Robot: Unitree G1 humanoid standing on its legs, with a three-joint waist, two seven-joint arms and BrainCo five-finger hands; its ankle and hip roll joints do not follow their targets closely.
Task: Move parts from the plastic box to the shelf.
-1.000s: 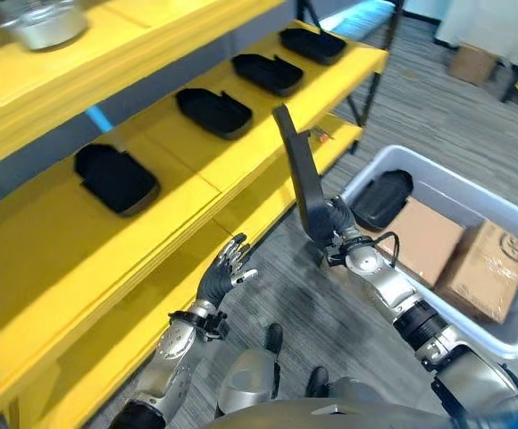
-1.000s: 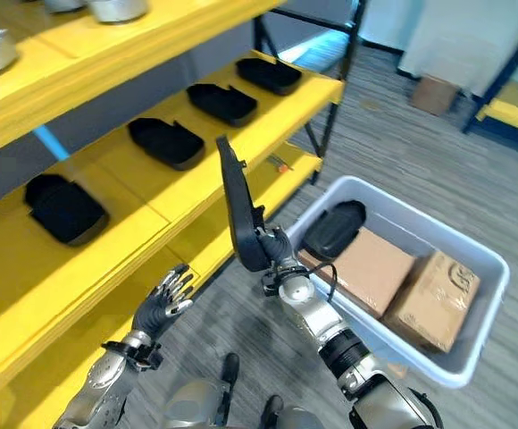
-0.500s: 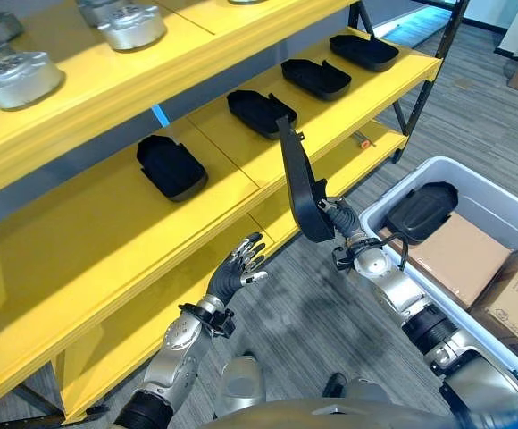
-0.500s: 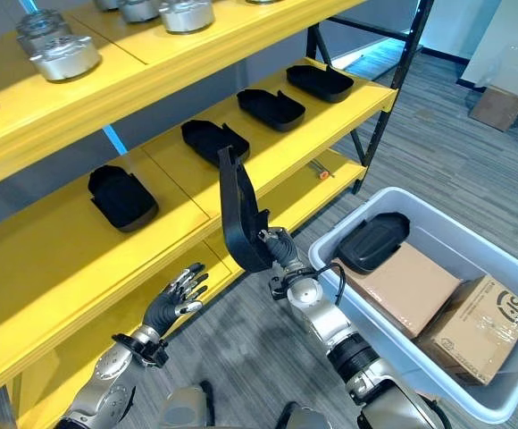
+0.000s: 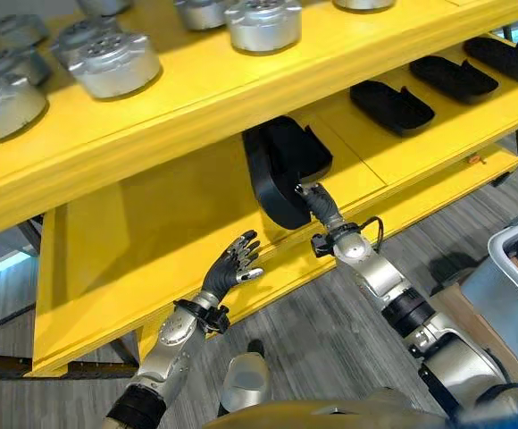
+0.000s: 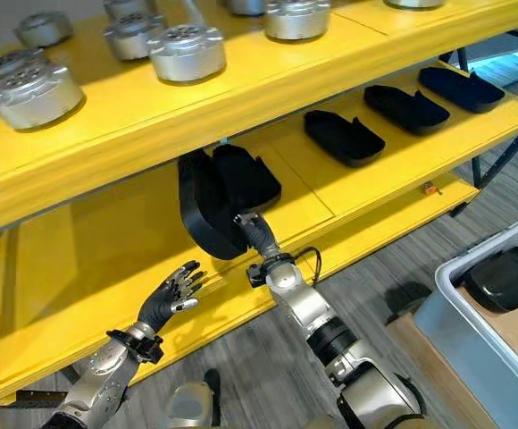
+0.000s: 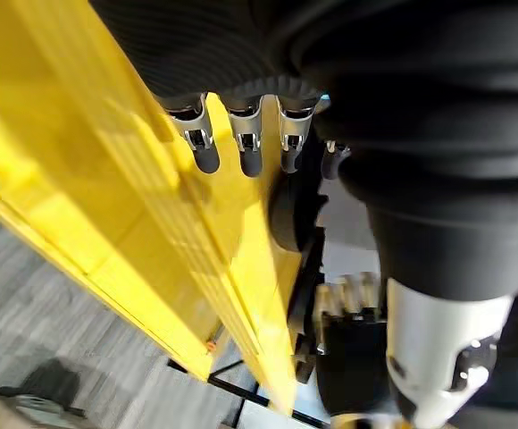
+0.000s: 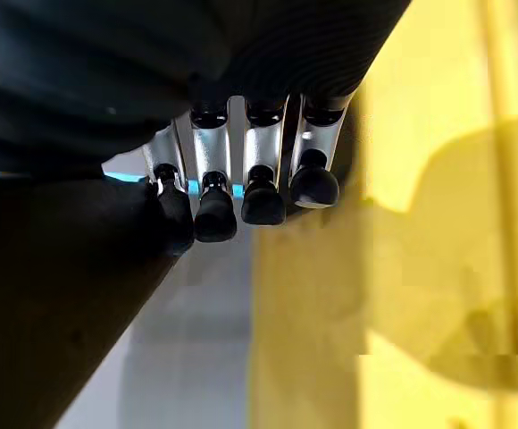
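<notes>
Your right hand (image 5: 320, 206) grips the curved black plastic part (image 5: 268, 174) upright over the yellow shelf (image 5: 152, 223); your left hand (image 5: 230, 268), nearby, is spread wide.

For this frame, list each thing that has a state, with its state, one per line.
Right hand: shut on the held black part.
Held black part: upright on edge, over the middle shelf.
Left hand: open, holding nothing.
Plastic box: open-topped, one black part still inside.
Middle shelf: four black parts lying flat.
</notes>
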